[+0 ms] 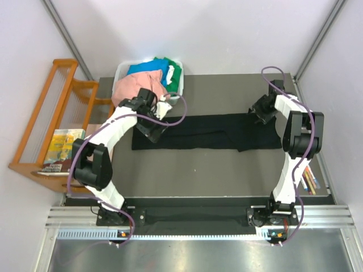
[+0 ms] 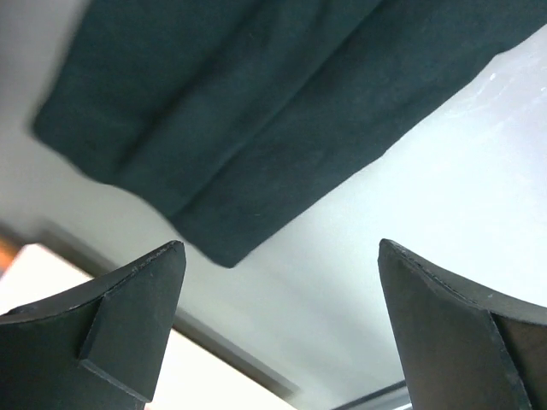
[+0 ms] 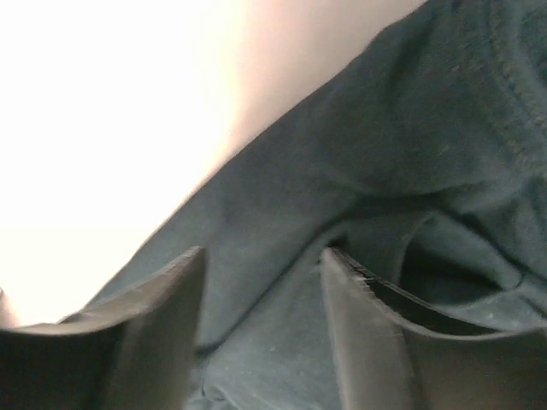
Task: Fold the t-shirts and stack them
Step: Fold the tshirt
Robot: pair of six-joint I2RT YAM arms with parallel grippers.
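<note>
Left wrist: end effector [image 2: 280, 249] agape near t-shirt [image 2: 256, 111]

A dark grey table [image 1: 227, 170] stands between plain pale walls [image 1: 198, 28] under even light. To its left is an orange-brown wooden rack [image 1: 34, 122] with books [image 1: 61, 146] on its lower shelf. A ribbed aluminium rail [image 1: 198, 216] runs along the table's near edge.

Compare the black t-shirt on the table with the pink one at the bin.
Colour: the black t-shirt is dark, the pink t-shirt salmon.
Pose: the black t-shirt lies flat on the table as a long folded strip; the pink t-shirt is bunched up.
Place: the black t-shirt lies mid-table; the pink t-shirt spills over the left side of the white bin.
Both are soft cloth.
</note>
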